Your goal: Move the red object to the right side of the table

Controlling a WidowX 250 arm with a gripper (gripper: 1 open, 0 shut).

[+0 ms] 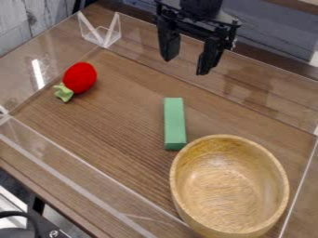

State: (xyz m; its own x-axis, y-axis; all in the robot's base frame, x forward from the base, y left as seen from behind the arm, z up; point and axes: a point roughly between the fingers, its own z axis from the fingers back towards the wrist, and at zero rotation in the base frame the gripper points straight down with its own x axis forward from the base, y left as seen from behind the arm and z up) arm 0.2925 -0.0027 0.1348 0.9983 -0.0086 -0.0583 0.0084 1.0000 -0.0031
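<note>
Spread wide and holding nothing, the jaws of the gripper (188, 53) hang pointing down above the table (125, 121). Well to their left lies the red object (78, 78); the green block (176, 123) sits below them, the wooden bowl (230, 186) beyond.

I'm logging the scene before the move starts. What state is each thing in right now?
Gripper: open, empty, pointing down, above the table's far side.
Red object: lying on the table at left, untouched, green stem toward the camera.
Green block: lying flat near the middle.
Bowl: upright, empty, at front right.
Table: clear walls along its edges.
</note>
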